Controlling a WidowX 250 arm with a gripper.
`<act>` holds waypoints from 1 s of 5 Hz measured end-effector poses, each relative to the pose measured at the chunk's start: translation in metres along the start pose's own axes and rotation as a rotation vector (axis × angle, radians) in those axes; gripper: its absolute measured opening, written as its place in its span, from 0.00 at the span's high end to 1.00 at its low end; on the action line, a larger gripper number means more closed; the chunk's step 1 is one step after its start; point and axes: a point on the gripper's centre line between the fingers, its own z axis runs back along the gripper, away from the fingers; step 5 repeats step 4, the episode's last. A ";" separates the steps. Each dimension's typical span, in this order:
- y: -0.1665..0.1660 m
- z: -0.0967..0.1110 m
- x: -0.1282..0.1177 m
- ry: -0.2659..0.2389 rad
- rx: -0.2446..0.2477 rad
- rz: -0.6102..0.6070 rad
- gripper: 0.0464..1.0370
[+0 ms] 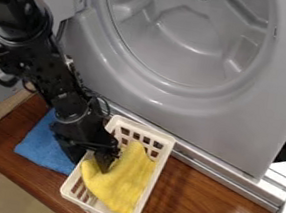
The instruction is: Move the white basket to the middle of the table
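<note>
White rectangular plastic basket [141, 212] with slotted sides stands just under the tool [89, 163] and reaches out to its right, on the brown wooden table [188, 206]. The tool is released, its two fingers spread above the basket's left long rim, one over the inside. A soft yellow cloth [124, 184] lies in the basket below the tool; a blue cloth [44, 145] lies on the table to the tool's left. Beyond the tool rises a large grey panel [238, 120] with a rounded recess.
</note>
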 end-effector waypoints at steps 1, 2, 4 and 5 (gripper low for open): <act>0.001 0.012 0.000 0.015 0.050 -0.015 0.03; 0.002 0.032 0.005 0.006 0.134 -0.049 0.03; 0.001 0.064 0.013 -0.043 0.198 -0.105 0.04; 0.001 0.064 0.013 -0.043 0.198 -0.105 0.04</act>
